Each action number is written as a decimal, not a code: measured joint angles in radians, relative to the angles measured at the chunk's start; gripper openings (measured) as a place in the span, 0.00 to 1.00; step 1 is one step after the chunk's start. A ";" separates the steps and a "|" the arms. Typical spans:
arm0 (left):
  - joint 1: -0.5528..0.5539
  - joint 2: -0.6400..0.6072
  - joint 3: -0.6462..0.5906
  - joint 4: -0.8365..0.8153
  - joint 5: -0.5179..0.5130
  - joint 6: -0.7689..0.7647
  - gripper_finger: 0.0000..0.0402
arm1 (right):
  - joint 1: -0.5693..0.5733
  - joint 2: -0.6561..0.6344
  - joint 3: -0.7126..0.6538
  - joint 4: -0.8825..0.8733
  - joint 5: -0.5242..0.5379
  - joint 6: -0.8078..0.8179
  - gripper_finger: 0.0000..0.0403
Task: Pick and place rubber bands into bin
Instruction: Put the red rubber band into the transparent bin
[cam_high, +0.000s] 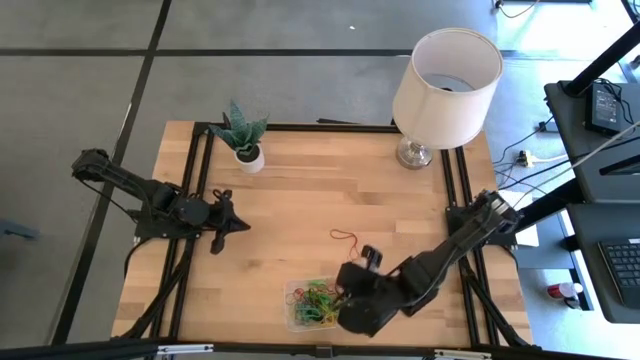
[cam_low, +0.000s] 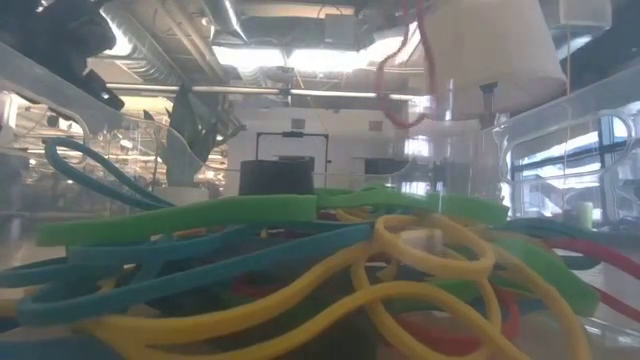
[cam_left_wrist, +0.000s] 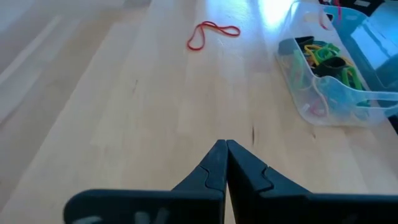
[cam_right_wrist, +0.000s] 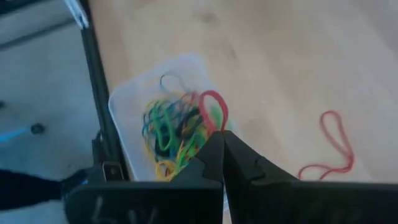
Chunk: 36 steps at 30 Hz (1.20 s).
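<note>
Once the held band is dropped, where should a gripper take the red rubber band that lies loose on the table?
Probably at the narrow end of the red rubber band, straight from above. It lies flat on the table as a long thin loop; there its two strands run close, so one pinch catches both.

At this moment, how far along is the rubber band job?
Mostly done: a tangle of rubber bands already lies in the bin. In hand: the right pincer is shut on a red band above the bin, not yet released. Left: one red loop lies on the table. The left pincer waits shut, empty, over the table's left side.
</note>
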 joint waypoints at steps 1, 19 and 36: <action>0.000 0.000 0.000 0.000 0.009 0.005 0.00 | 0.001 0.020 0.016 -0.014 -0.011 0.006 0.00; 0.000 0.000 0.000 -0.004 0.044 0.026 0.00 | -0.031 0.093 -0.287 0.452 -0.185 0.008 0.00; 0.000 0.000 0.000 -0.004 0.097 0.026 0.00 | -0.048 0.093 -0.334 0.468 -0.231 0.101 0.22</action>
